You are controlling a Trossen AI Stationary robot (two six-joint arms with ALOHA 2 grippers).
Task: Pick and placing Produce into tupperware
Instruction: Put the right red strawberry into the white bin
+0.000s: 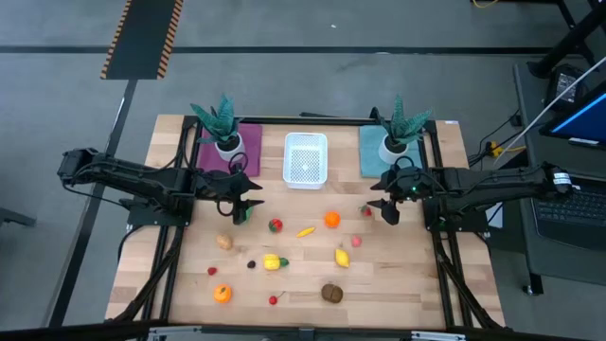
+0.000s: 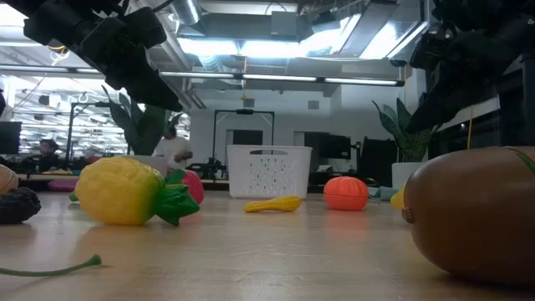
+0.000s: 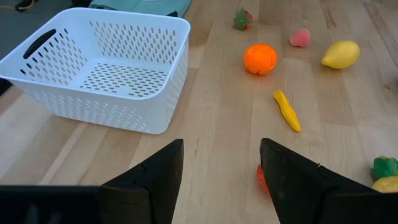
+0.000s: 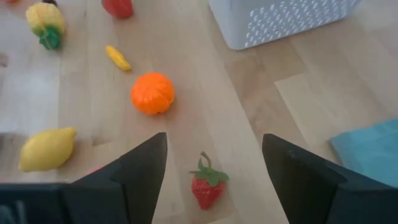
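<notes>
Looking straight down, the left gripper (image 1: 242,210) and right gripper (image 1: 386,210) are hovering over the table (image 1: 398,284), flanking scattered produce, while the white tub (image 1: 305,158) is sitting empty between two potted plants (image 1: 222,128). Peering past its spread, empty fingers (image 3: 155,180), the left wrist camera is showing the tub beside an orange (image 3: 259,58); the right wrist camera is showing parted fingers (image 4: 137,171) straddling a strawberry (image 4: 207,185).

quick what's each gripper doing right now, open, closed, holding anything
Left gripper: open, holding nothing, above the table near the white basket.
Right gripper: open, holding nothing, over a strawberry.
</notes>
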